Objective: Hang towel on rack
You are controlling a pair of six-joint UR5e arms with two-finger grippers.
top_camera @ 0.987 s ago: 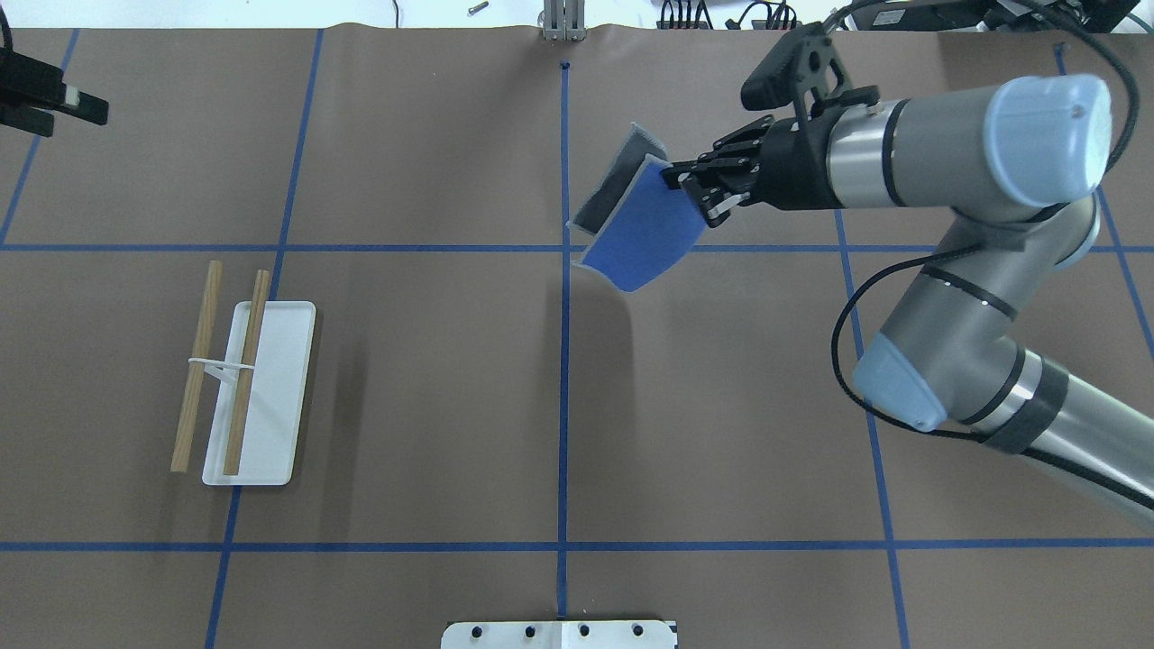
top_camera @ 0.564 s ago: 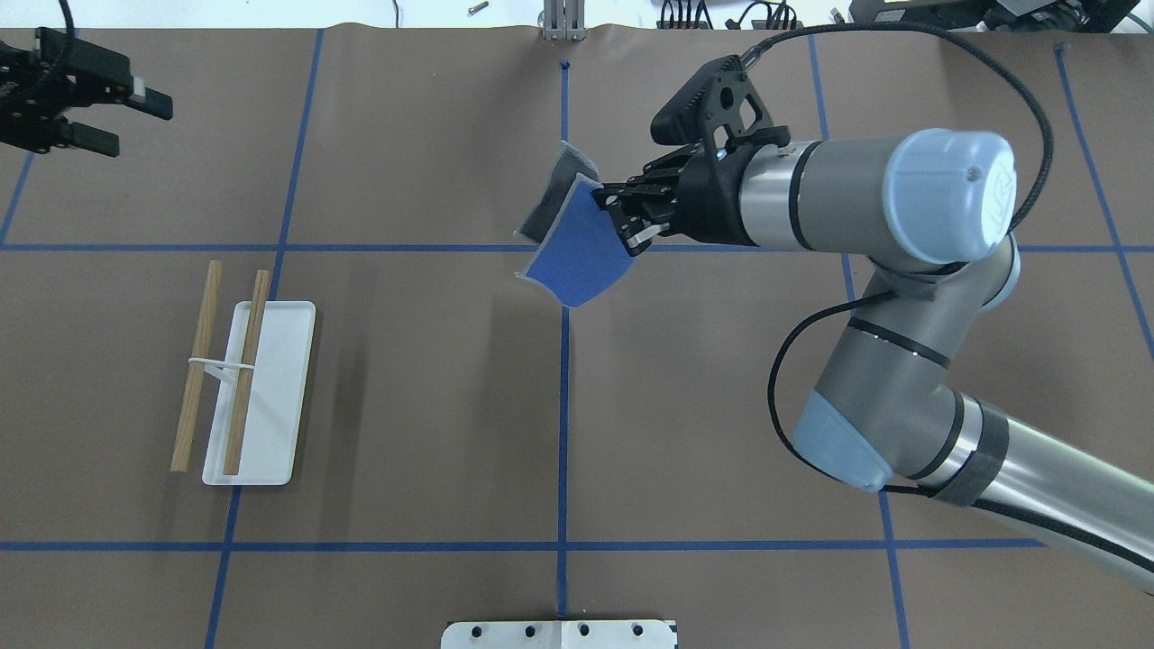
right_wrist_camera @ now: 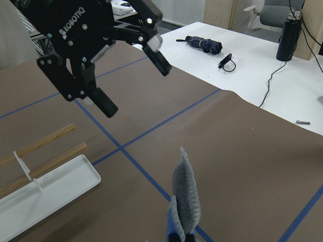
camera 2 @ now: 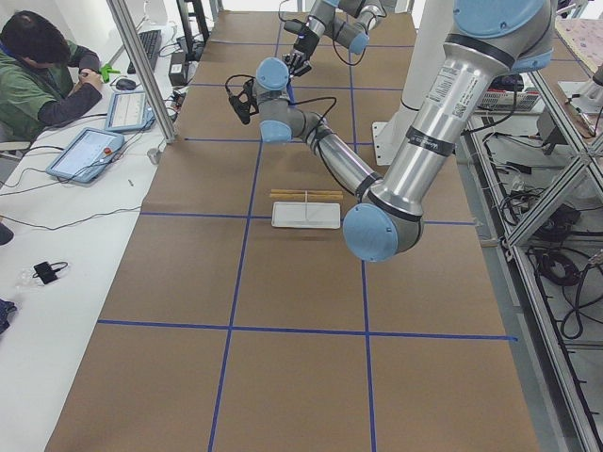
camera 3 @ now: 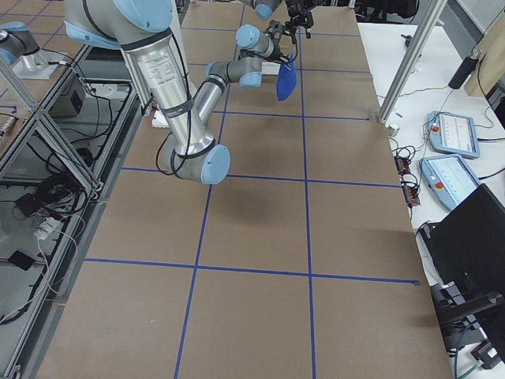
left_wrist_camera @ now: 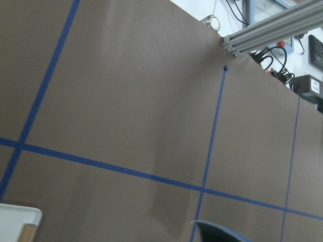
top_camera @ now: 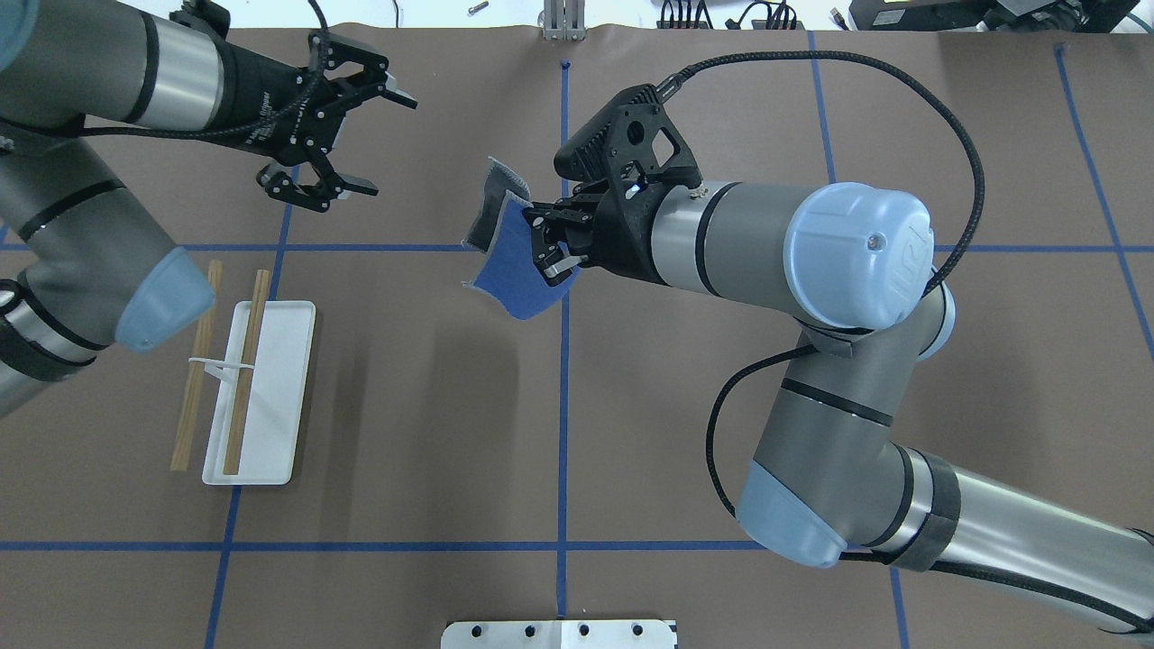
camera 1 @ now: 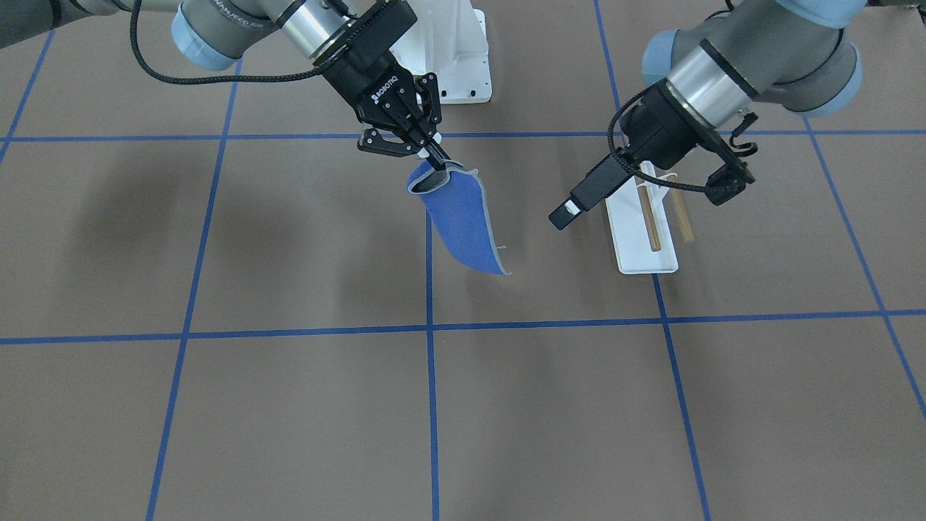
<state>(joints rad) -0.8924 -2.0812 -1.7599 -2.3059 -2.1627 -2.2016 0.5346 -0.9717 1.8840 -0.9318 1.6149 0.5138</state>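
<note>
The blue towel hangs folded in the air from my right gripper, which is shut on its upper edge; its grey back faces away. It also shows in the front view, the right side view and the right wrist view. My left gripper is open and empty, left of the towel with a gap between them, and shows in the right wrist view. The rack, a white base with two wooden bars, stands on the left half of the table, and shows in the front view.
The brown table cover carries a blue tape grid. The white robot pedestal stands at the robot's side. An aluminium post stands at the far edge. An operator sits at a side desk with tablets.
My right arm has carried the towel leftward to the centre line. My left arm has swung in from the left edge toward the towel with its gripper open.
</note>
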